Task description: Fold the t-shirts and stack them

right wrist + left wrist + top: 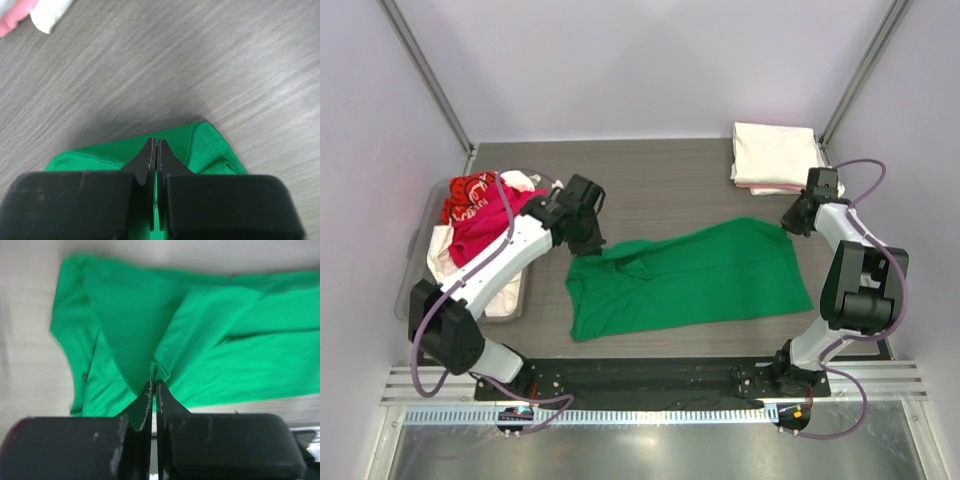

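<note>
A bright green t-shirt (685, 280) lies spread across the middle of the table. My left gripper (592, 246) is shut on a pinch of its upper left part, seen in the left wrist view (154, 381) with green cloth (210, 340) stretching away. My right gripper (790, 222) is shut on the shirt's upper right corner; the right wrist view (156, 142) shows the green cloth (205, 145) between the jaws. Folded cream-white and pink shirts (775, 155) are stacked at the back right. Magenta-red, white and red printed shirts (475, 215) sit in the bin at left.
A clear plastic bin (420, 250) stands at the table's left edge beside the left arm. The folded stack's corner shows in the right wrist view (30, 15). Grey walls and frame posts enclose the table.
</note>
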`<action>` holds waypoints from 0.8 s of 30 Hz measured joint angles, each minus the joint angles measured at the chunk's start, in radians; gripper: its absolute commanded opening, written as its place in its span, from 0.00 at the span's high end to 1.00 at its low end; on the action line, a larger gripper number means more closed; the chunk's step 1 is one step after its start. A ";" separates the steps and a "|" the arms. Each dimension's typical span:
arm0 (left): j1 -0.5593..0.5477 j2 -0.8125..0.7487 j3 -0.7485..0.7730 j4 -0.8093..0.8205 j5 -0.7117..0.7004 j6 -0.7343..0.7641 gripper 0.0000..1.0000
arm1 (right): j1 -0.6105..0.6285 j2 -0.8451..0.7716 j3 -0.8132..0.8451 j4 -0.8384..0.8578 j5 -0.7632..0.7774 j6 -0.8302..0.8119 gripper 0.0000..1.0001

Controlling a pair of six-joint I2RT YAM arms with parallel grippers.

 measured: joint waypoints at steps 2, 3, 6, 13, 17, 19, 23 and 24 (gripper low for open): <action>-0.031 -0.038 -0.067 -0.008 -0.016 -0.036 1.00 | -0.014 -0.025 -0.026 0.000 -0.006 0.002 0.99; -0.046 -0.055 -0.100 -0.011 -0.023 -0.055 1.00 | -0.020 -0.040 -0.037 -0.001 -0.008 0.003 0.99; -0.082 -0.099 -0.171 -0.016 -0.038 -0.100 1.00 | -0.045 -0.089 -0.063 0.000 -0.019 0.005 0.99; -0.154 -0.172 -0.262 -0.016 -0.064 -0.171 1.00 | -0.093 -0.161 -0.134 0.013 -0.054 0.014 0.99; -0.208 -0.192 -0.295 -0.015 -0.079 -0.210 1.00 | -0.100 -0.163 -0.163 0.016 -0.064 0.018 0.99; -0.238 -0.205 -0.319 -0.016 -0.089 -0.234 1.00 | -0.102 -0.163 -0.179 0.016 -0.067 0.018 0.99; -0.299 -0.234 -0.378 -0.011 -0.097 -0.279 0.77 | -0.108 -0.163 -0.202 0.013 -0.067 0.027 0.76; -0.317 -0.243 -0.399 -0.011 -0.098 -0.292 0.66 | -0.111 -0.163 -0.205 0.013 -0.067 0.033 0.52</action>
